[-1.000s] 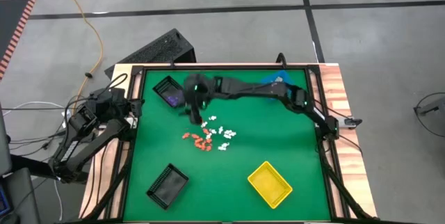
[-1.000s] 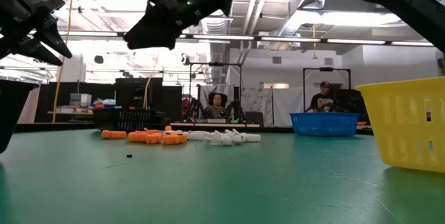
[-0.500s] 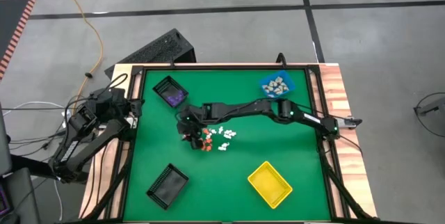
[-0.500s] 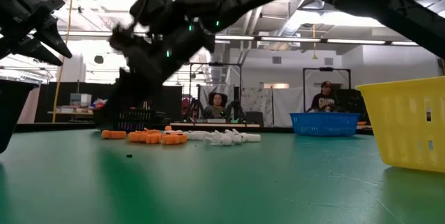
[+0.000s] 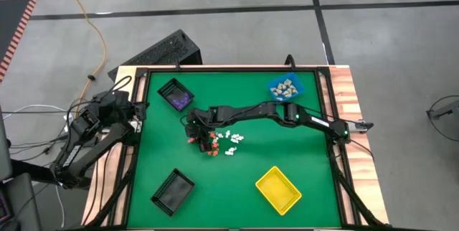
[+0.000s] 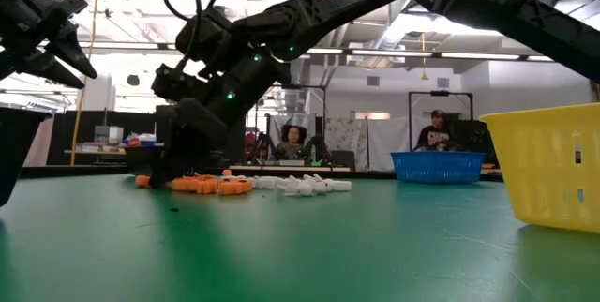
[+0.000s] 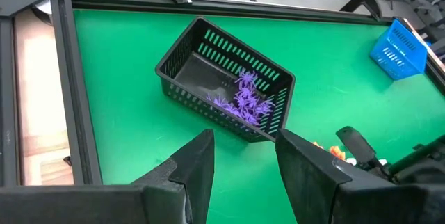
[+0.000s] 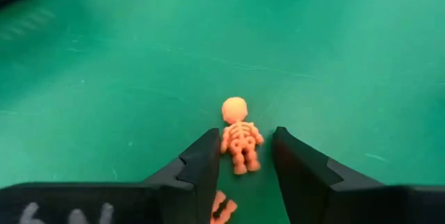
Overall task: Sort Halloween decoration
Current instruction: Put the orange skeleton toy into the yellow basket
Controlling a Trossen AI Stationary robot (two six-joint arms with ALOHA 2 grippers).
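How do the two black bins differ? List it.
1. The far black bin holds purple pieces; the near black bin looks empty from above.
2. The far black bin sits close to the right gripper and the orange pieces; the near black bin sits apart, toward the table's front edge.
Both are slotted, rectangular, and on the table's left half.

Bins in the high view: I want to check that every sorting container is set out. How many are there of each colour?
Black: 2, the black bin with purple pieces (purple pieces) and the other black bin
Blue: 1, the blue bin
Yellow: 1, the yellow bin
Total: 4
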